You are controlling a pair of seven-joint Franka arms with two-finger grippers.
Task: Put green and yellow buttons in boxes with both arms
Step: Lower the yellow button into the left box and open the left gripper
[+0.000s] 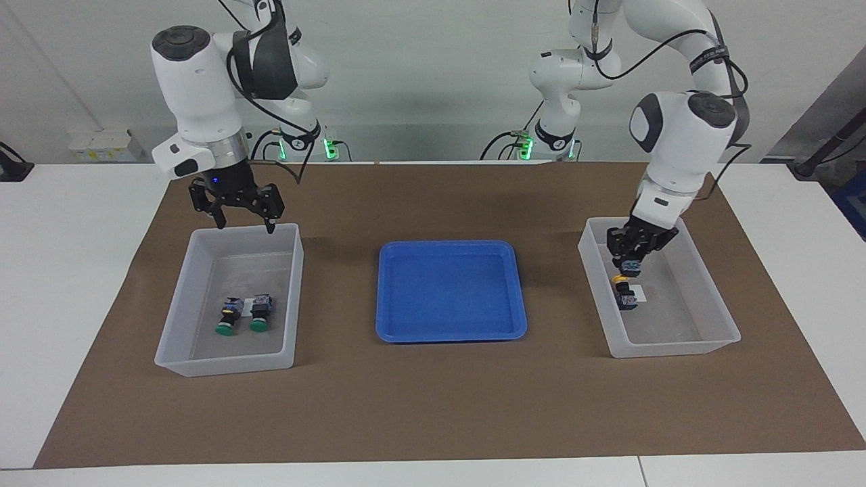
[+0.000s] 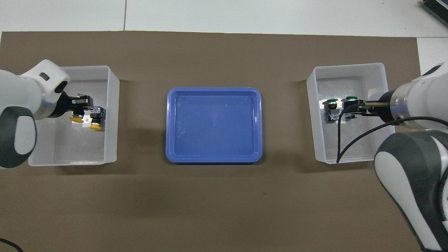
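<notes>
Two green buttons (image 1: 226, 318) (image 1: 258, 314) lie side by side in the box (image 1: 230, 362) at the right arm's end of the table. High above the middle of that box hangs my right gripper (image 1: 245, 223), open with nothing in it. A yellow button (image 1: 628, 297) lies in the box (image 1: 676, 348) at the left arm's end. My left gripper (image 1: 632, 260) hangs above this box, shut on a second yellow button (image 1: 633, 266), just above the lying one. In the overhead view the held button's cap (image 2: 76, 119) shows beside the lying button (image 2: 95, 120).
A shallow blue tray (image 1: 450, 291) with nothing in it sits between the two boxes on the brown mat (image 1: 433, 406). The right arm's cable hangs above the green buttons' box.
</notes>
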